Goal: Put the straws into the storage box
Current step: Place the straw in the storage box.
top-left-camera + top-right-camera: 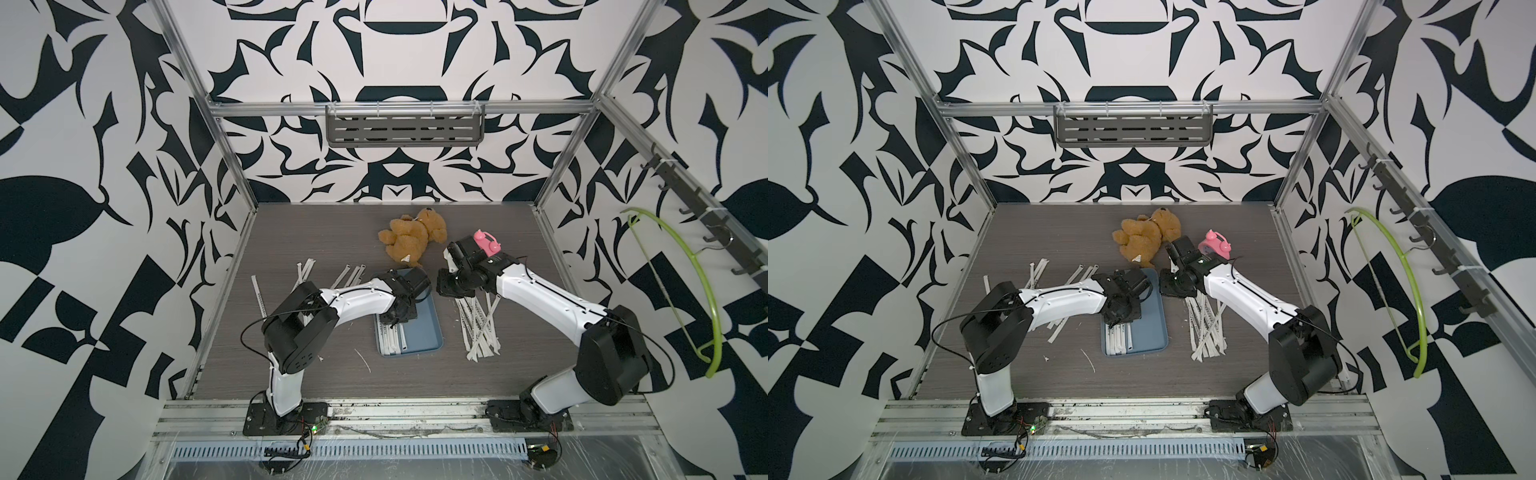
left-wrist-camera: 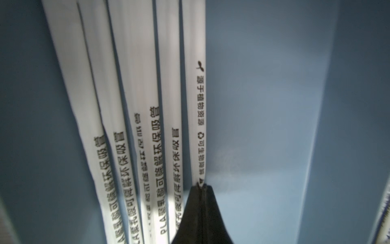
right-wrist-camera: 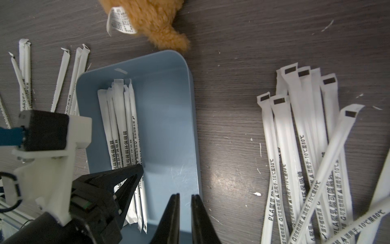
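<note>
On the left gripper [image 2: 200, 187] the jaws are pressed together, pinching the middle of one of the straws [image 3: 118, 126] that lie side by side along the left of the box [image 1: 428, 332]. On the right gripper [image 3: 185, 197] the jaws stand slightly spread with nothing between them, above the box's far right edge. The box lies mid-desk [image 1: 332, 232], with loose straws heaped on both sides of it and a bear [image 1: 411, 241] beyond.
</note>
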Tool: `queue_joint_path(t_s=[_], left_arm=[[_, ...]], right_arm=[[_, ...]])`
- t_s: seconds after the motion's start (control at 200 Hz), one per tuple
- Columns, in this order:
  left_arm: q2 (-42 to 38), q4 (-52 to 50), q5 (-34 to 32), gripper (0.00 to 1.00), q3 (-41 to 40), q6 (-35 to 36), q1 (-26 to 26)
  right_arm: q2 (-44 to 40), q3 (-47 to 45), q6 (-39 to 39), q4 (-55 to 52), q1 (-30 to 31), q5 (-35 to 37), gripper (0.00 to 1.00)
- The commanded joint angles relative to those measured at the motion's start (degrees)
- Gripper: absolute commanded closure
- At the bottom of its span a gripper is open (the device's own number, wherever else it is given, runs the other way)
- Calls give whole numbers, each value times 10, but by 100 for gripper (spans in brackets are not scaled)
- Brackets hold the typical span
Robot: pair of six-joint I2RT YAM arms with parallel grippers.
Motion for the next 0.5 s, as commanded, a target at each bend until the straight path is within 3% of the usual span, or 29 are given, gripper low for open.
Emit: queue_joint_path(t_s=[0.0, 0.285, 0.495], left_arm=[[16, -11, 1, 100, 4, -1, -2], [17, -18, -3, 100, 8, 1, -3], [17, -24, -4, 94, 11, 3, -2]], right_arm=[[-6, 0, -8, 4, 2, 2, 83], [-5, -7, -6, 9, 2, -1, 84], [-4, -10, -8, 10, 2, -1, 84]])
